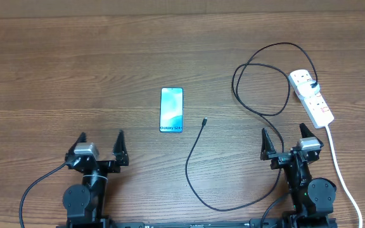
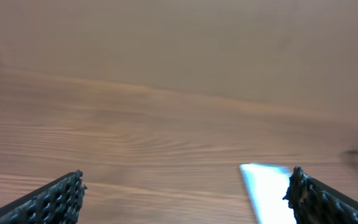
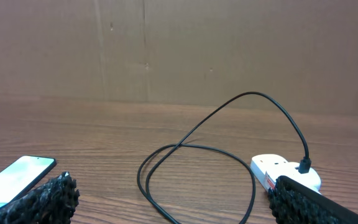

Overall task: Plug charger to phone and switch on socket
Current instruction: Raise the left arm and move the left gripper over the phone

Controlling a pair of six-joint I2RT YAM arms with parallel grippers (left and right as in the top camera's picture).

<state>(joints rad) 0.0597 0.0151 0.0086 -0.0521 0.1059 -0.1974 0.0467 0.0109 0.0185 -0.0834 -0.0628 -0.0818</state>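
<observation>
The phone [image 1: 171, 109] lies flat mid-table, blue screen up, text end toward me; it also shows in the left wrist view [image 2: 265, 186] and the right wrist view [image 3: 14, 178]. The black charger cable [image 1: 258, 95] loops at the right; its connector tip [image 1: 204, 120] lies loose right of the phone, and its plug [image 1: 313, 86] sits in the white socket strip [image 1: 311, 96], seen in the right wrist view [image 3: 284, 171]. My left gripper [image 1: 100, 144] is open and empty below-left of the phone. My right gripper [image 1: 286, 136] is open and empty, just in front of the strip.
The strip's thick white cord [image 1: 341, 171] runs down the right side past my right arm. The cable's lower loop [image 1: 227, 206] curves along the front between the two arm bases. A brown wall [image 3: 179, 50] backs the table.
</observation>
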